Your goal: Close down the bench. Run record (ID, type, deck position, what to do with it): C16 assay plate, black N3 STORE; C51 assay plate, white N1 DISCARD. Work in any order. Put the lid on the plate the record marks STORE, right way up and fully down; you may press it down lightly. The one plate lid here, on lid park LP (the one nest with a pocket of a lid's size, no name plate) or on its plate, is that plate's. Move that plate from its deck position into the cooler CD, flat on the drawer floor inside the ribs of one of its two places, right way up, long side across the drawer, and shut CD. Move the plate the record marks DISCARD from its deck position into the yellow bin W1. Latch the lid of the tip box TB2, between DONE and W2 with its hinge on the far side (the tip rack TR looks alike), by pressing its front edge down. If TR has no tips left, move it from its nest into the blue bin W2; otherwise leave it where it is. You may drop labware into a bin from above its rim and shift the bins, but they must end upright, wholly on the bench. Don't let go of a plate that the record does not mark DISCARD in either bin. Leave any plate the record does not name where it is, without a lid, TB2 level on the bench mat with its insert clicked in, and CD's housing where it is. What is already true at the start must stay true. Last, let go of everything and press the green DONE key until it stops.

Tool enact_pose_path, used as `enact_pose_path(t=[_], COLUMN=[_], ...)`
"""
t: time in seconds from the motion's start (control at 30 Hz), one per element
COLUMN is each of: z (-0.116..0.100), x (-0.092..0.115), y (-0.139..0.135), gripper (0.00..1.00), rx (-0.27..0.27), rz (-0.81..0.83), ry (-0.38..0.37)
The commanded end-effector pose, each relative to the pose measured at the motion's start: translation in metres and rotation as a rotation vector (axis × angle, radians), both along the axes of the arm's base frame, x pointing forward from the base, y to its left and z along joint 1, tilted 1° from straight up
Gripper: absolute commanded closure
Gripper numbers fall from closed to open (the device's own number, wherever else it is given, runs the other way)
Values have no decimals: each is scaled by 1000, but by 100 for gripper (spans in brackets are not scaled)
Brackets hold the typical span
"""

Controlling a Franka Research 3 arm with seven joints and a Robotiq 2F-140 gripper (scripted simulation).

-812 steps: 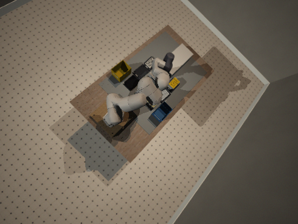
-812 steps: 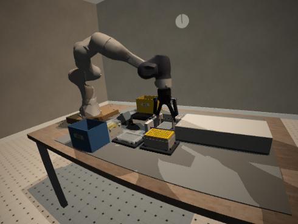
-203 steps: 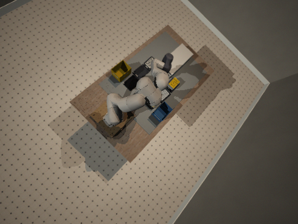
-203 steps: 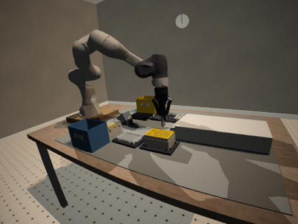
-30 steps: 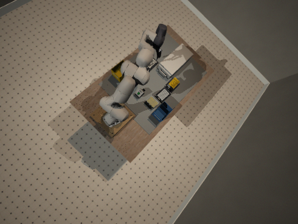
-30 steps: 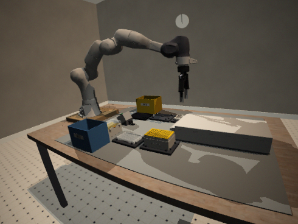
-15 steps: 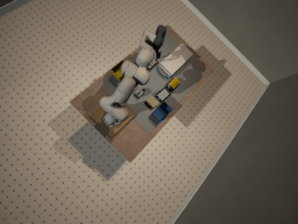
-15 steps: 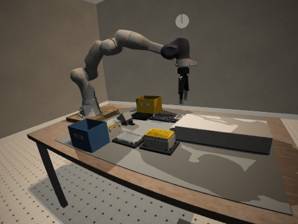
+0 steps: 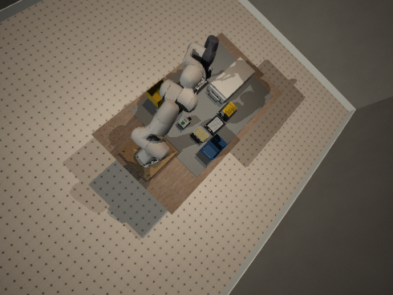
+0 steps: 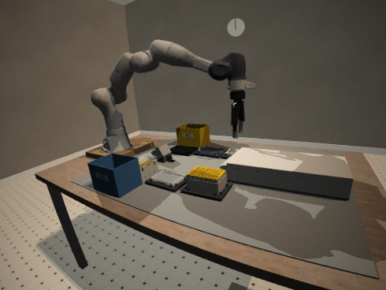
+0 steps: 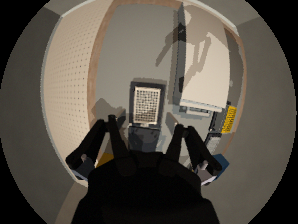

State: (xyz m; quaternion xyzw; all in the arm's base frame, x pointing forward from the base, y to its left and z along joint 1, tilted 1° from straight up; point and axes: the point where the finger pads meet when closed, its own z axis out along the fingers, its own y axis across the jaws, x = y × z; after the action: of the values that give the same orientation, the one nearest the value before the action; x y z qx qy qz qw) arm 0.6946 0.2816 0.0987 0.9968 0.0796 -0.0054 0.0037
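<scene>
tip rack (image 10: 206, 178) between plate (image 10: 168, 178), cooler (image 10: 289, 173)

Labels on yellow bin (image 10: 192, 135) and blue bin (image 10: 114, 173) too small to read, far nests half hidden behind yellow bin, wrist view's plate (image 11: 147, 106) wells blurred

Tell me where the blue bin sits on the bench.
In the exterior view the blue bin stands at the near left corner of the grey mat, beside the tip box.

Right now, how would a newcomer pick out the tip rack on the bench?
Start at the long grey cooler. Just off its near-left end stands a pale box on a black nest, the tip rack. Its bright yellow top sets it apart from the clear-welled plate beside it.
</scene>
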Motion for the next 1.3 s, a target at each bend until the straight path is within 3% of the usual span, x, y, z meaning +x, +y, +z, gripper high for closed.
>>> enact_pose_path(t=[0.0,1.27], z=[-6,-49], x=[2,1], y=[0,0], gripper=[34,34], rx=[-1,-1], rz=[-3,-3], ry=[-6,-6])
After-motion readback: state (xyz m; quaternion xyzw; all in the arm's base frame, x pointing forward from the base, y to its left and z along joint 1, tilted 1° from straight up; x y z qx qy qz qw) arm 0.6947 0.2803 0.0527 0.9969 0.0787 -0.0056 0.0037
